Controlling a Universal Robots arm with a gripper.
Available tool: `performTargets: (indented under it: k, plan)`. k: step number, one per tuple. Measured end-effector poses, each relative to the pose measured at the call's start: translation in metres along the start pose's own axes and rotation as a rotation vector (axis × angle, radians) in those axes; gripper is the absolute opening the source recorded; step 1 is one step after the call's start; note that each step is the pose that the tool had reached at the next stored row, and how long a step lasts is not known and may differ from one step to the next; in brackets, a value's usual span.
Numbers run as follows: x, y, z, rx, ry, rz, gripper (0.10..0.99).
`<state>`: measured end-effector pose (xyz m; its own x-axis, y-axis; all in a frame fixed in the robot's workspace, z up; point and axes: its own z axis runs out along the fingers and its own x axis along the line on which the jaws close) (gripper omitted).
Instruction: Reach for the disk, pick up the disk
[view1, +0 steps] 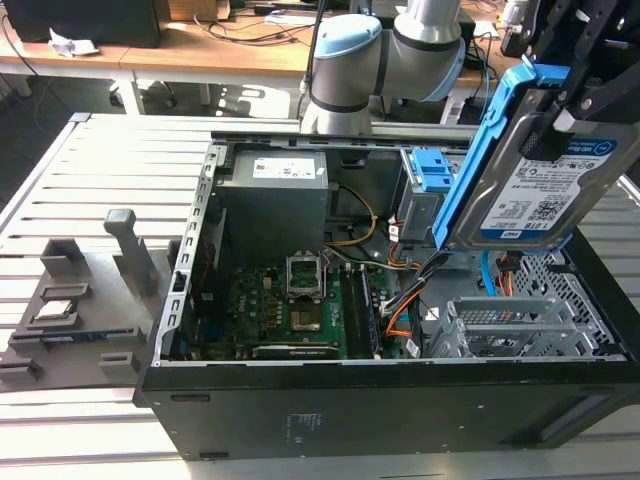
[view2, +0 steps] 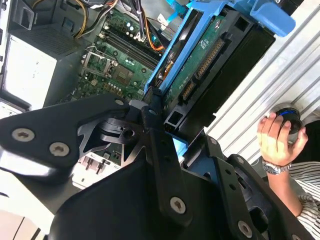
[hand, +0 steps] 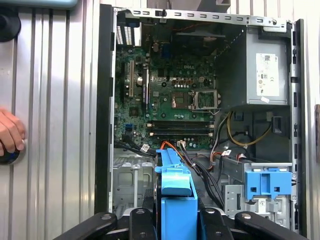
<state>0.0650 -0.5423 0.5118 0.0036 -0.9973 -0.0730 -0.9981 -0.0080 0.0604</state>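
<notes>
The disk, a silver-grey hard drive with a white and blue label in a blue plastic bracket, hangs tilted above the exterior view's right side of the open computer case. My gripper is shut on its upper end. In the second wrist view the gripper clamps the disk, whose green circuit-board underside faces the camera. The first wrist view looks down the disk's blue bracket edge between the black fingers, with the gripper closed around it.
Inside the case lie the motherboard, a grey power supply, cables and another blue bracket at the drive bay. A grey fixture stands on the slatted table at the exterior view's left. A person's hand rests on a round device beside the case.
</notes>
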Motion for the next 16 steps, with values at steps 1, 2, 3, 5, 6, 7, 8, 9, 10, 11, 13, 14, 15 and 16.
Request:
performTargets:
  k: [1, 2, 3, 5, 6, 7, 8, 9, 10, 11, 13, 14, 15, 16]
  plan:
    - [0.0009, 0.0, -0.0001, 0.0, 0.0, 0.0, 0.369]
    - [0.0021, 0.0, -0.0001, 0.0, 0.0, 0.0, 0.369]
    - [0.0032, 0.0, -0.0003, 0.0, 0.0001, 0.0, 0.369]
    - [0.0044, 0.0, -0.0003, 0.0, 0.0, 0.0, 0.369]
    - [0.005, 0.0, -0.0004, 0.0, 0.0, 0.0, 0.369]
    - [0.0058, 0.0, -0.0004, 0.0, 0.0, 0.0, 0.369]
    - [0.0066, 0.0, -0.0005, 0.0, 0.0, 0.0, 0.369]
    - [0.0072, 0.0001, -0.0005, 0.0, 0.0, 0.0, 0.369]
    - [0.0088, 0.0001, -0.0006, 0.0, 0.0, 0.0, 0.369]
    - [0.0093, 0.0001, -0.0007, 0.0, -0.0001, 0.0, 0.369]
    - [0.0092, -0.0014, -0.0008, 0.0, 0.0001, 0.0, 0.369]
    - [0.009, -0.0041, -0.0009, 0.0, 0.0, 0.0, 0.369]
    - [0.0087, -0.0063, -0.001, -0.001, 0.0, -0.001, 0.369]
    - [0.0082, -0.0092, -0.0011, -0.001, 0.0001, -0.002, 0.369]
